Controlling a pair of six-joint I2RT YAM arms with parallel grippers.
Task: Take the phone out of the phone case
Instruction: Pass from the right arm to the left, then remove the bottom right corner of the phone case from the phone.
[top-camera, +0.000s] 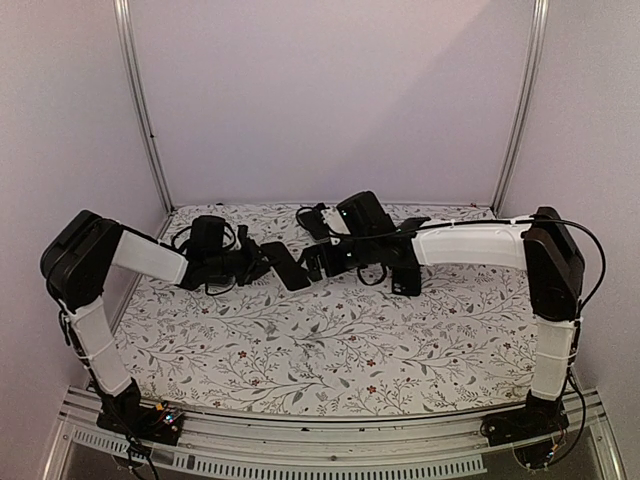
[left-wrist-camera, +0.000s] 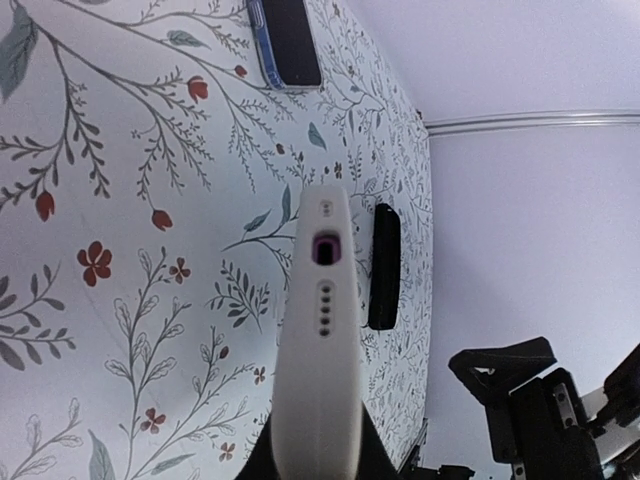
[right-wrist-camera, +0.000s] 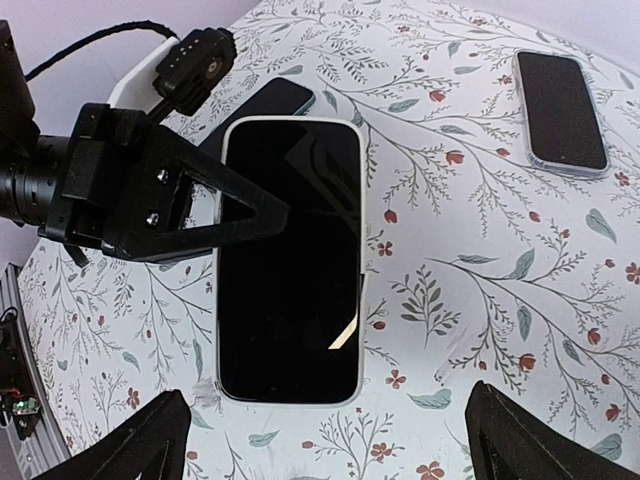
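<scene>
Phone of black glass (right-wrist-camera: 290, 300) sits inside white plastic case (right-wrist-camera: 291, 123); left gripper (right-wrist-camera: 270, 212) clamps the case, right gripper (right-wrist-camera: 325, 395) released; extraction undone.

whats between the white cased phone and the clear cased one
Only bare floral cloth between the white-cased phone and clear-cased phone, seen in the right wrist view.

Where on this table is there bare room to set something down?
The near half of the table, between the two arm bases, is bare cloth. The far middle is crowded: the left fingers grip the white-cased phone there, the open right fingers are close by, and a clear-cased phone and a dark phone lie nearby.
</scene>
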